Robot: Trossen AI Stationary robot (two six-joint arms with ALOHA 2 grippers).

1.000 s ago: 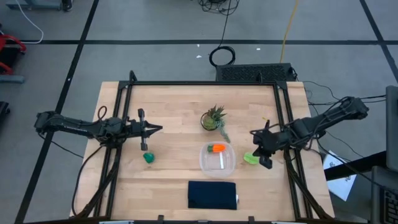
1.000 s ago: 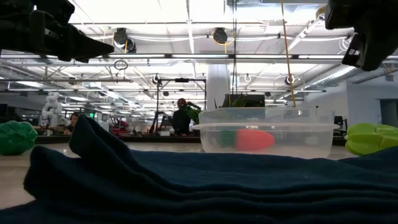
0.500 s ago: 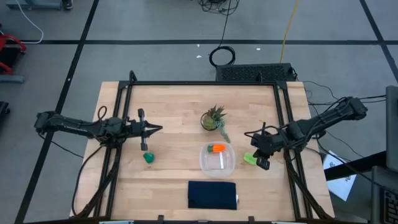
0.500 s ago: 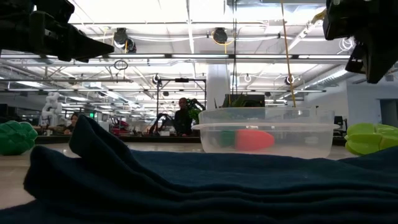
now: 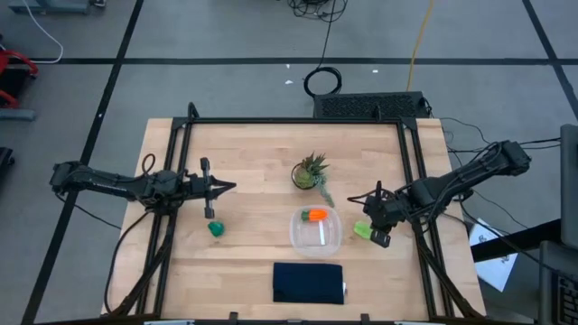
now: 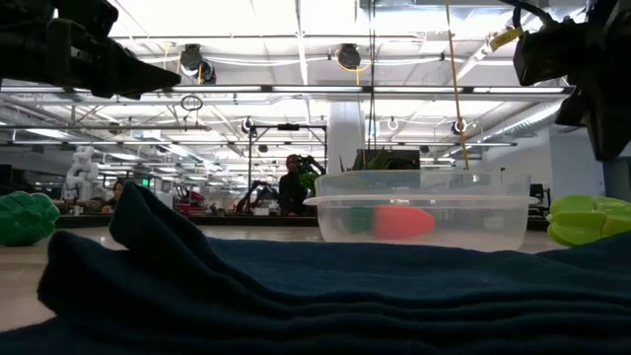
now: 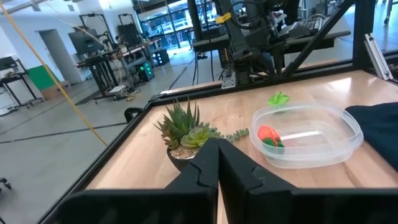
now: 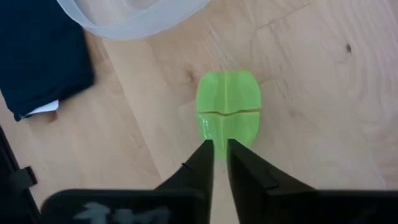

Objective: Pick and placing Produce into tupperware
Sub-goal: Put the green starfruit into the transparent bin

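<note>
The clear tupperware point(image 5: 316, 246) stands at the table's middle with the orange carrot point(image 5: 315, 215) lying inside it. The lime-green piece point(image 8: 227, 115) lies on the wood just right of the container. My right gripper point(image 8: 220, 144) hangs above it, pointing down, its fingers together with only a slit between them; it touches nothing. The dark green piece point(image 5: 216, 228) rests on the table at the left. My left gripper point(image 5: 231, 186) waits shut above the table, farther back than that piece.
A dark navy cloth point(image 5: 308, 282) lies folded at the near edge, in front of the container. A spiky potted plant point(image 5: 310, 171) stands behind the container. Black frame rails point(image 5: 414, 181) run along the table's sides. Bare wood lies between the dark green piece and the container.
My right gripper has moved toward the table's left and a little down, coming over the lime-green piece. The left arm and all the objects have stayed where they were.
</note>
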